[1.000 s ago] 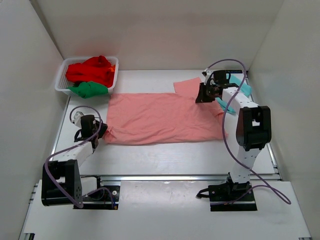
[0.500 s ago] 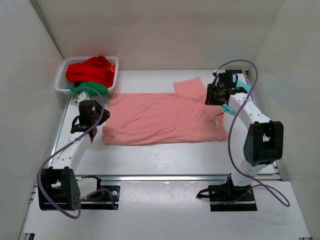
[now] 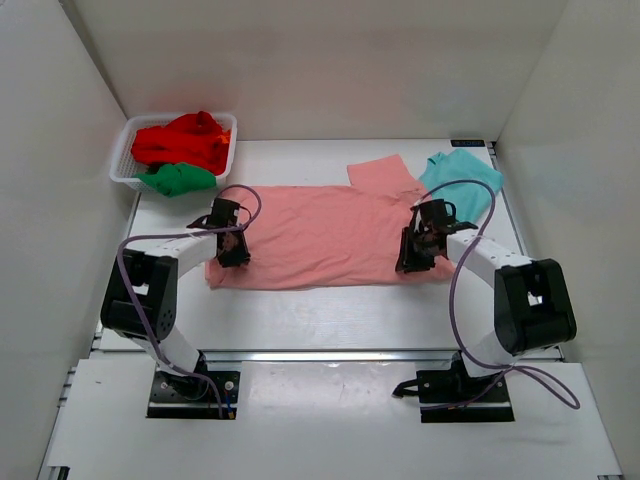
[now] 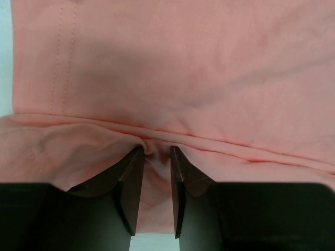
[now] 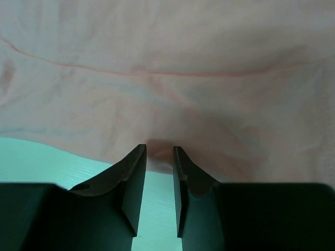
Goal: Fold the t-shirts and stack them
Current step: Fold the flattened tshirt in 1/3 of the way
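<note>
**Both arms reaching for a spread salmon-pink t-shirt at its two ends**

Top view: the salmon-pink t-shirt (image 3: 320,238) lies flat across the middle of the desk (image 3: 330,312), its long axis running left to right. One sleeve (image 3: 378,172) points toward the far side. The left arm (image 3: 190,243) reaches in from the left and meets the shirt at its left end. The right arm (image 3: 480,262) reaches in from the right, and its wrist lies over the shirt's right end and hides the cloth beneath it. A purple cable (image 3: 462,190) arches from this arm above the light teal t-shirt (image 3: 462,178). That shirt lies at the far right corner, just beside the pink sleeve.

At the far left stands a white mesh basket (image 3: 121,160), close to the spread shirt. It holds a crumpled red t-shirt (image 3: 185,140) with a green t-shirt (image 3: 178,180) bunched at its near end.

Left wrist view: the left fingers (image 4: 129,183) are part open around a raised ridge of pink cloth that puckers up between the tips. A long fold line runs across the fabric just beyond them.

Right wrist view: the right fingers (image 5: 134,180) are drawn close together, with the shirt's edge visible between the tips. A pale greenish surface shows under that edge.
</note>
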{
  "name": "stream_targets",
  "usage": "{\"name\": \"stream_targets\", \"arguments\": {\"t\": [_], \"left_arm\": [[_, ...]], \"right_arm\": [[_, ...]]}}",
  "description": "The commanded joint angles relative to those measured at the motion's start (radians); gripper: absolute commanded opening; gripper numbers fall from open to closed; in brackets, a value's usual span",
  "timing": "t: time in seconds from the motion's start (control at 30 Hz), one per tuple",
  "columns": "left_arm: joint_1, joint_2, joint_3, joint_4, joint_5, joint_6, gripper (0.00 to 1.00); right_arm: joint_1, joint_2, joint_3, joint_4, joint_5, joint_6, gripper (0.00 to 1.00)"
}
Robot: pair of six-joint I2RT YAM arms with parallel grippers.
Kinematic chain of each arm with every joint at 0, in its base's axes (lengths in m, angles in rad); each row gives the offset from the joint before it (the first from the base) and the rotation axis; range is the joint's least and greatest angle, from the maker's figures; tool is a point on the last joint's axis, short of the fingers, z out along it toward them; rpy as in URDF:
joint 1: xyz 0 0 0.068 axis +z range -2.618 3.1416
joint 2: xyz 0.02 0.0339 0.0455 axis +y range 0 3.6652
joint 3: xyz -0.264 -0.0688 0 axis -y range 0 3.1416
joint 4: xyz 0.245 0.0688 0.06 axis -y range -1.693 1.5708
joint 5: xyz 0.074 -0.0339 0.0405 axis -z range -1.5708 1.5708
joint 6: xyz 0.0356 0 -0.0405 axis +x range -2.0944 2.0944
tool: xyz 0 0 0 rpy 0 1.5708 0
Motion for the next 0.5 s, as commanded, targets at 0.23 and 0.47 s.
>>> {"name": "stream_targets", "arguments": {"t": [0.23, 0.47], "left_arm": [[-0.006, -0.062, -0.014, -0.342, -0.030, 0.225, 0.36], [-0.024, -0.138, -0.069, -0.411, -0.027, 0.276, 0.27]], "right_arm": [[0.086, -0.158, -0.206, -0.039, -0.026, 0.173, 0.23], [0.118, -0.322, -0.331, -0.128, -0.063, 0.211, 0.16]]}}
